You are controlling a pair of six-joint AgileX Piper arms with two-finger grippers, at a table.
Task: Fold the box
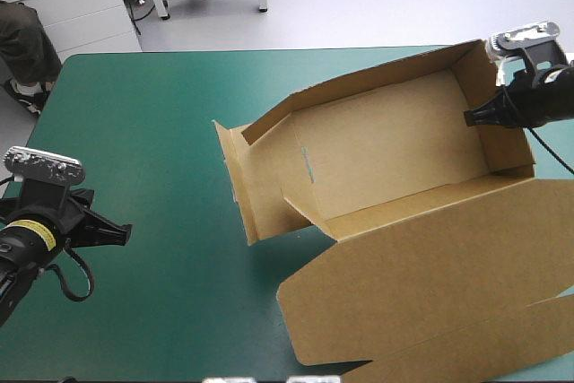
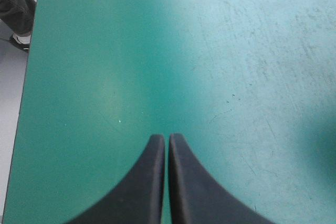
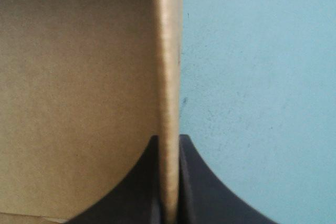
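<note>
Two grippers show in the high view. The right gripper (image 1: 475, 117) sits at an end wall of the box (image 1: 395, 168) near the far right corner of the table (image 1: 161, 132). The left gripper (image 1: 121, 233) hovers by the left edge, well apart from it. The brown box fills the table's right half, its walls partly raised and its lid (image 1: 430, 284) flat toward the near right corner.

Left wrist view: the black fingers all but meet on nothing, over bare teal-green cover (image 2: 236, 51).

Right wrist view: the fingers pinch the wall (image 3: 168, 51), with the board between them.

With only one grip on the box, I judge that any pull could drag the whole box or buckle that wall.
</note>
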